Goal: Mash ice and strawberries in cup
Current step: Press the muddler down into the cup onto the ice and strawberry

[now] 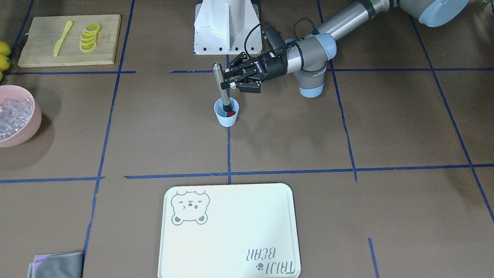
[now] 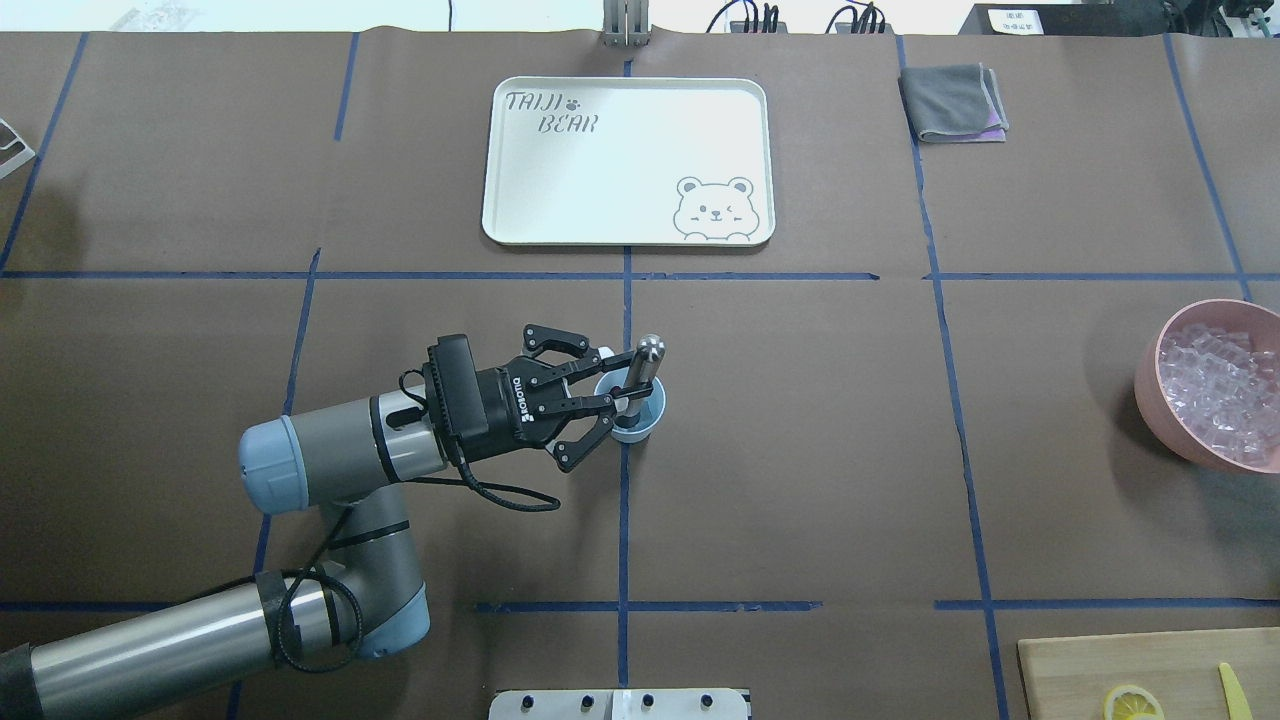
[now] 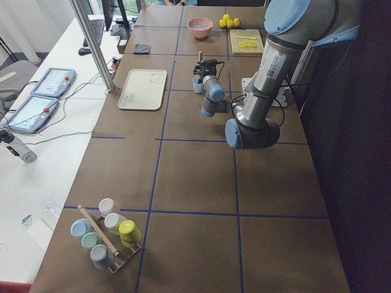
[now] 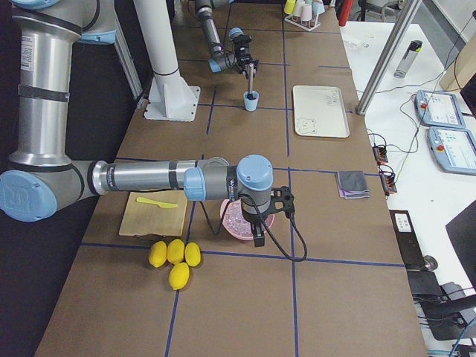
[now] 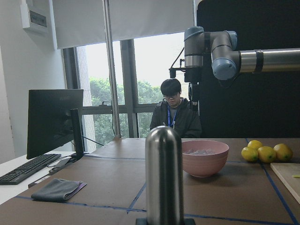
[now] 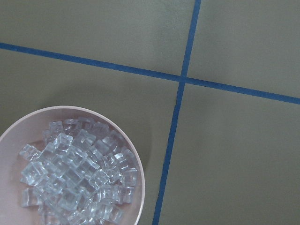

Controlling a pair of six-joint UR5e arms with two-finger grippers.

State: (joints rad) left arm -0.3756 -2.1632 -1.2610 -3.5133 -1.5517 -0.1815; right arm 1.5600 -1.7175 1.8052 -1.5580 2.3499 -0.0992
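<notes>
A brown-papered counter (image 1: pixel 386 127), gridded with blue tape, is seen from across in the front-facing view. Just above the centre of that frame the small light blue cup (image 1: pixel 227 119) is stood upright on a tape line. A tiny red strawberry (image 1: pixel 230 113) can be glimpsed inside it, beside the dark foot of a steel muddler (image 1: pixel 220 79). The muddler is planted in the cup and tilted, its rounded top leaning toward the upper left. Its shaft is gripped partway up by the left arm's fingers (image 1: pixel 227 80), closed only as far as the shaft allows, with the arm brought in level from the upper right. Whether any ice lies in the cup cannot be told. The ice (image 1: pixel 13 114) is heaped in a pink bowl (image 1: pixel 38 119) at the left edge, well apart from the cup. In the right-side view the right arm's fingers (image 4: pixel 258 232) are held over that bowl, below the centre of the frame; whether they are open or closed cannot be told. A pale bear-printed tray (image 1: pixel 231 231) is laid at bottom centre. A cutting board (image 1: pixel 38 54) with lemon slices (image 1: pixel 90 38) and a yellow knife (image 1: pixel 63 38) is set at upper left, and a grey cloth (image 1: pixel 58 264) is tucked into the lower left corner.
</notes>
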